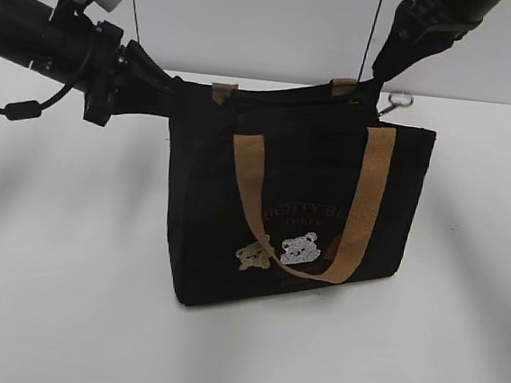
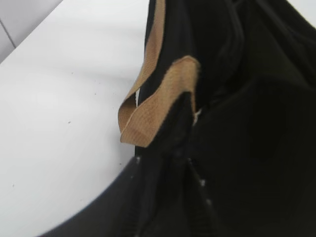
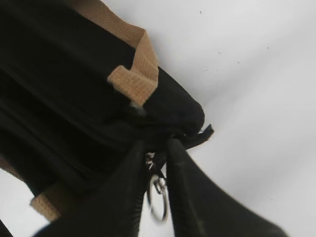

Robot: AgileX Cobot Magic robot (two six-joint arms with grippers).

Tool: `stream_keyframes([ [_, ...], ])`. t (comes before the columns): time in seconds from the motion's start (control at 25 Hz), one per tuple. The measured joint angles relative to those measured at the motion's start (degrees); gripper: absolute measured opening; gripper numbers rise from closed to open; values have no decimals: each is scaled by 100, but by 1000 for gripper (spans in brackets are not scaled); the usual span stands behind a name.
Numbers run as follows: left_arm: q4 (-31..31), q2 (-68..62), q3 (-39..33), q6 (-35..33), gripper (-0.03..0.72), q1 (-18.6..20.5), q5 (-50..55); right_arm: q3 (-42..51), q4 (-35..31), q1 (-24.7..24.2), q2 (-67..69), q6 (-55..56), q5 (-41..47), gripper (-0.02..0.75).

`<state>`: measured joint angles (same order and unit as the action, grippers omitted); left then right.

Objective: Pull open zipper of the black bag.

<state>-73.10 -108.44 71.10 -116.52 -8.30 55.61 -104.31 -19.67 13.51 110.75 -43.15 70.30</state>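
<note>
Black bag (image 1: 298, 223) stood upright on white table (image 1: 62, 318). Zipper (image 3: 89, 133) run along top edge, left-right in exterior view. Pull tab with ring (image 3: 158, 200) lodged at right end, between parted jaws of right gripper (image 3: 157, 163); firm grip not confirmed. Left gripper (image 2: 185, 148) at opposite end by tan strap tab (image 2: 158, 106); state cannot be told. Right arm nearer pull.

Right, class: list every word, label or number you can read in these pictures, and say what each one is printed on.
"...GHTY BE...": faint arched lettering on the front of the black bag, both ends cut off by the tan handles.
Small line beneath the arch: too blurred to read.
Wrist views: no text.
</note>
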Motion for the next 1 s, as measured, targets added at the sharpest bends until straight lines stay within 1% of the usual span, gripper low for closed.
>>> stream_keyframes([
  [0.04,23,16,0,178,193,0,-50,0,-46,0,0,0,0,227],
  [0.08,67,57,0,389,272,0,-124,0,-85,0,-5,6,0,306],
  [0.16,132,205,0,747,421,3,-283,0,-104,0,-39,69,0,417],
  [0.24,176,462,0,1156,501,3,-488,0,-104,0,-124,101,0,470],
  [0.28,218,592,0,1394,520,3,-628,0,-98,0,-192,106,0,482],
  [0.32,310,764,0,1622,530,3,-757,0,-93,0,-256,107,-5,487],
  [0.4,671,1086,0,2334,543,3,-998,0,-67,0,-442,113,-5,495],
  [0.48,1333,1411,0,3198,546,3,-1247,0,-5,-19,-639,200,-5,495],
  [0.56,2157,1673,0,4429,547,3,-1500,0,157,-56,-841,482,-5,496],
  [0.6,2685,1807,0,5000,547,3,-1592,-7,308,-86,-944,765,-5,497],
  [0.68,3717,2026,0,6432,540,11,-1708,-26,695,-185,-1140,1235,-5,498],
  [0.72,4275,2136,0,7176,531,24,-1714,-25,866,-256,-1221,1463,-5,498],
  [0.8,5240,2341,0,8406,512,88,-1643,-25,1224,-433,-1408,1777,-5,499],
  [0.84,5546,2420,0,8921,505,132,-1536,-25,1319,-521,-1488,1868,-5,499],
  [0.92,6056,2593,0,9652,498,239,-1249,-25,1417,-761,-1695,2006,0,500],
  [1.0,6322,2737,0,10267,494,361,-856,-25,1441,-976,-1899,2115,0,500],
])
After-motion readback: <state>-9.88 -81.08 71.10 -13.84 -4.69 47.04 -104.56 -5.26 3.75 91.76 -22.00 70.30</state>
